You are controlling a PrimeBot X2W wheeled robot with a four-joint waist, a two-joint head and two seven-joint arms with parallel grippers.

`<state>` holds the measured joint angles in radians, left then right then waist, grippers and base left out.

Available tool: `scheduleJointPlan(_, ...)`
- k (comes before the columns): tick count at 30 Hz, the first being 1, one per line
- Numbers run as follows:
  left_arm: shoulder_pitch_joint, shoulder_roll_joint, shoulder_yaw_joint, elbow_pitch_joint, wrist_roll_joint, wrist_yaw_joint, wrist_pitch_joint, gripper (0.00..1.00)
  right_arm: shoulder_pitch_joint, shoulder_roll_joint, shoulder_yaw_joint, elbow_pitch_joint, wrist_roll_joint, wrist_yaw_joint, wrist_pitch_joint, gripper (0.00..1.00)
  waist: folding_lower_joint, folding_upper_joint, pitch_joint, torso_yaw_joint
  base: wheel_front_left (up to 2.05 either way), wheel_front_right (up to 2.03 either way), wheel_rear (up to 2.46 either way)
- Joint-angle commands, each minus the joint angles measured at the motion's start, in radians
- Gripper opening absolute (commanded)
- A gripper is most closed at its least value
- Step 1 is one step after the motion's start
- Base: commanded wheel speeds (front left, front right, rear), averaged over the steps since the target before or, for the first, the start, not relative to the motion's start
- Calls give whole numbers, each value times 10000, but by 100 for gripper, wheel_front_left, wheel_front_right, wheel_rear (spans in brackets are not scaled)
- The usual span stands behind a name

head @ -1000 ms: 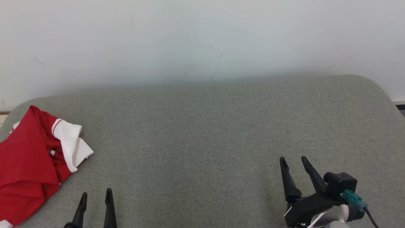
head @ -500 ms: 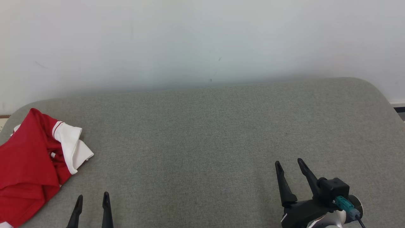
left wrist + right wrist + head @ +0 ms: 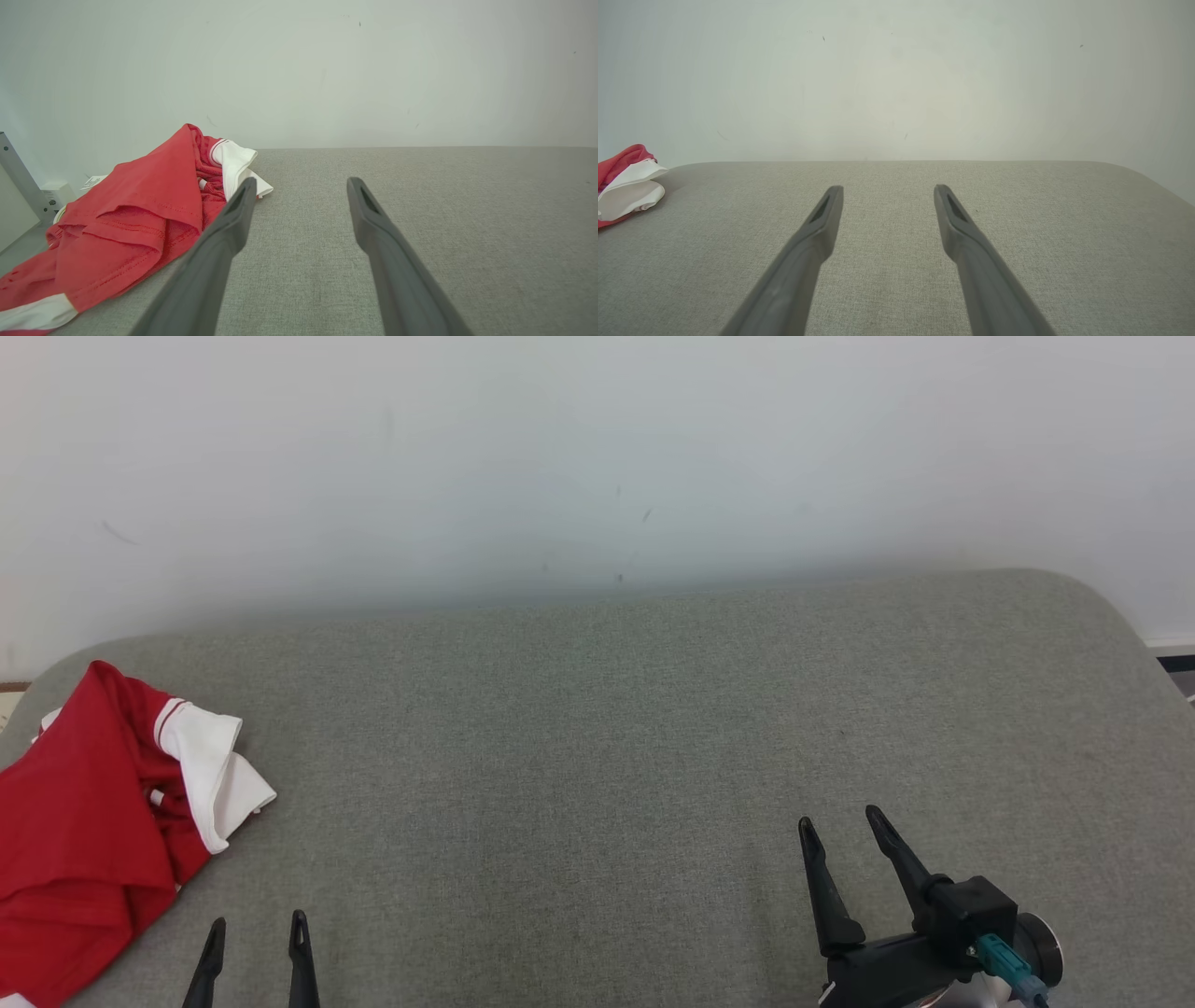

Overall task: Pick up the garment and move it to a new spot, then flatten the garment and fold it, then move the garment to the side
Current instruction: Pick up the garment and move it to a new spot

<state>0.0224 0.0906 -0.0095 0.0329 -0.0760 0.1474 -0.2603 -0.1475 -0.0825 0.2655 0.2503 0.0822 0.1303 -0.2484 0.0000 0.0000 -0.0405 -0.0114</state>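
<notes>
The garment (image 3: 84, 840) is a red shirt with white sleeve trim, lying crumpled at the far left end of the grey padded surface (image 3: 597, 728). In the left wrist view the garment (image 3: 135, 219) sits just left of the fingers, apart from them. My left gripper (image 3: 259, 929) stands open near the front edge, a little right of the garment, with nothing between its fingers. My right gripper (image 3: 838, 819) is open over bare fabric at the lower right. The right wrist view catches the garment (image 3: 623, 186) at its left edge, far from the open right gripper (image 3: 888, 189).
A pale wall (image 3: 597, 457) rises directly behind the padded surface. The surface's rounded right corner (image 3: 1111, 607) drops off to the floor. A metal post (image 3: 16, 172) and a small white box (image 3: 56, 192) stand beyond the left end.
Both grippers have drawn back toward the bottom edge of the head view. The scene has shifted slightly, so the camera moved a little. The garment lies as before.
</notes>
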Motion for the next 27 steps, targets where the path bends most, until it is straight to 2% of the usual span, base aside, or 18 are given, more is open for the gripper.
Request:
scheduleJointPlan(1, 188, 56, 71, -76, 224, 49, -27, 100, 169, 47, 19, -61, -156, 7, -119, 100, 0, 0, -6, -4, 0, 0, 0)
scheduleJointPlan(27, 137, 114, 224, 52, 295, -21, -27, 100, 287, 179, -75, 70, 116, 7, -192, 100, 0, 0, -29, 166, 0, 0, 0)
